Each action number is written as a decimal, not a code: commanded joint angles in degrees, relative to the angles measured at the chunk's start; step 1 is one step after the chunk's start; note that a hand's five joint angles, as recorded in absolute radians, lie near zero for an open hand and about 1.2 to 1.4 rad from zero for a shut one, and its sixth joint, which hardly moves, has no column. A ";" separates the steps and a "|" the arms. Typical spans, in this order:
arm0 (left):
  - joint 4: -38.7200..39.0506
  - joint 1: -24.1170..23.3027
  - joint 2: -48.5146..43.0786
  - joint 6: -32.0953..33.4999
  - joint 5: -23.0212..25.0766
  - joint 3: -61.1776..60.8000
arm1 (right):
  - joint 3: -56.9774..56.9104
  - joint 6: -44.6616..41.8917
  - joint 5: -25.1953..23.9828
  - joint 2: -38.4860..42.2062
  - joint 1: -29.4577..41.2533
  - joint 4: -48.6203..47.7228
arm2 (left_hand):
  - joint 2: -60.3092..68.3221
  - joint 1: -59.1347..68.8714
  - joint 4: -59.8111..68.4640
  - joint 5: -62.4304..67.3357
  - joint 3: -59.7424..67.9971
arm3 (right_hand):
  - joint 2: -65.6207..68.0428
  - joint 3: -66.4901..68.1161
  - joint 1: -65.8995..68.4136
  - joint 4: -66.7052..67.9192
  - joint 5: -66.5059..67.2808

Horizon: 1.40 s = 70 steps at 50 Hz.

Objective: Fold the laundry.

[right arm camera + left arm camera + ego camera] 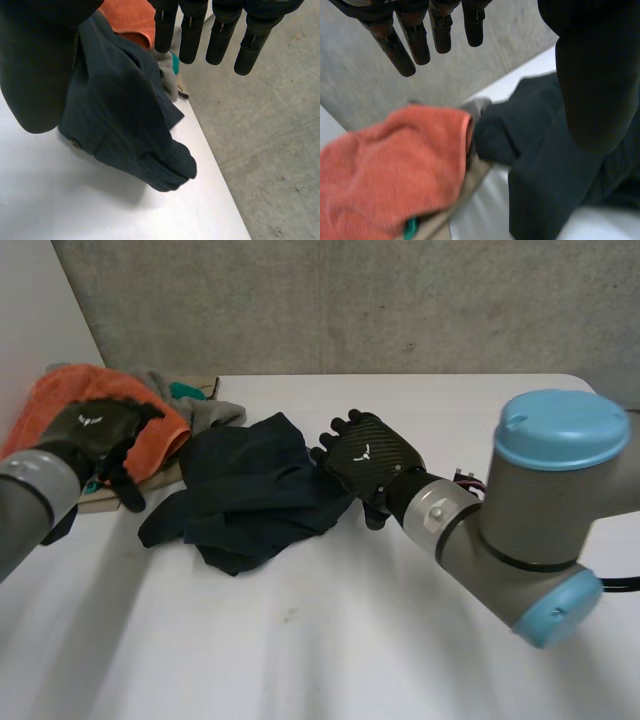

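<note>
Our left arm (30,490) comes in low from the left and ends in our left hand (98,432), back turned up towards the head camera. In its own wrist view its fingers (441,35) reach out straight and a little spread, the thumb (592,80) standing well apart from them. Our right arm (540,510) bends at its blue-capped joint and reaches inward to our right hand (368,455), likewise back up, its fingers (192,37) straight and side by side, its thumb (35,70) held wide of them.

Orange towel (390,165) beside dark garment (545,170)
</note>
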 commanded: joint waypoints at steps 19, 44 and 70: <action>-3.23 1.80 -23.62 9.55 8.33 12.22 | -13.25 7.14 5.48 15.46 0.20 -4.45 | 49.09 50.02 49.34 47.91 48.67 | 59.38 60.54 59.51 59.75 61.93; -18.94 -4.17 8.90 -10.48 4.71 42.53 | -24.06 16.46 4.87 -14.15 -7.71 9.96 | 68.32 69.25 68.56 67.14 67.89 | 59.38 60.54 59.51 59.75 61.93; -8.77 -10.59 -25.72 2.88 -3.01 72.58 | -30.74 24.98 11.89 2.71 -9.30 -10.84 | 68.32 69.25 68.56 67.14 67.89 | 59.38 60.54 59.51 59.75 61.93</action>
